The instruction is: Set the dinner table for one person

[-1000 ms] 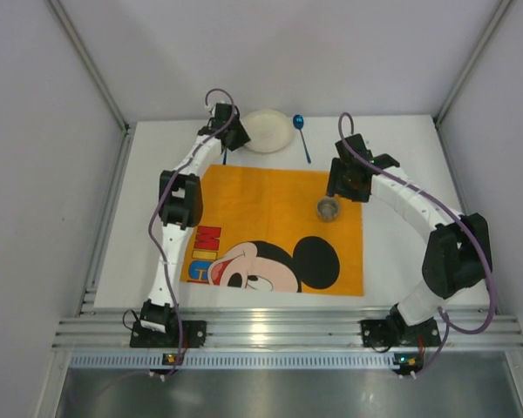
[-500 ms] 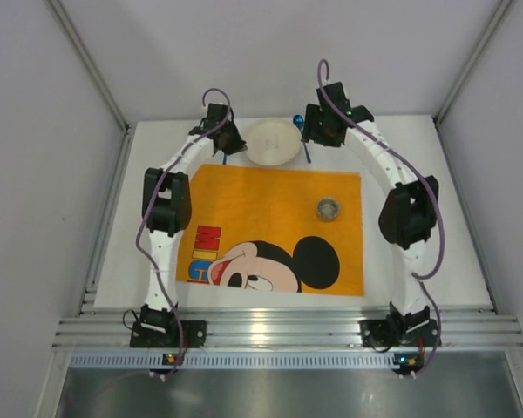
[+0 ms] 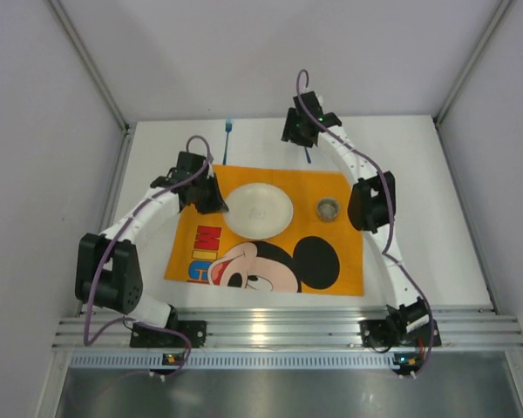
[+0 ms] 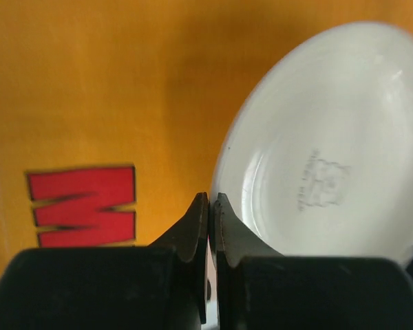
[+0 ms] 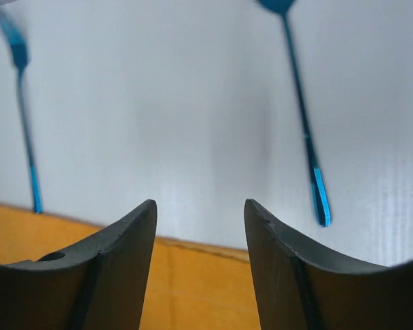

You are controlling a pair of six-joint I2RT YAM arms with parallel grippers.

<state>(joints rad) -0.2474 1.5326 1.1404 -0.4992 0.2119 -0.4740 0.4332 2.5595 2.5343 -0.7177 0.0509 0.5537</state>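
In the top view, the right wrist hid the bowl of the thin blue metal spoon (image 3: 308, 155), so only its handle showed. The right wrist camera cut that bowl off at its top edge too, and blurred the head of the slim blue fork (image 5: 24, 130). A faint stamp inside the round white plate (image 4: 330, 151) was too soft for me to read.

The large matte white dinner table (image 3: 418, 192) had bare room right of the orange cartoon-mouse placemat (image 3: 331, 252) (grey walls (image 3: 35, 174) closed it in on three sides). A small round metal cup (image 3: 329, 208) stood near the mat's right edge, apart from the plate.

The left gripper (image 4: 208, 199) was pinched on the plate's rim, over the placemat and not over bare table. The right gripper (image 5: 199, 206) hung with its fingers spread above white tabletop at the placemat's far edge, between fork and spoon.
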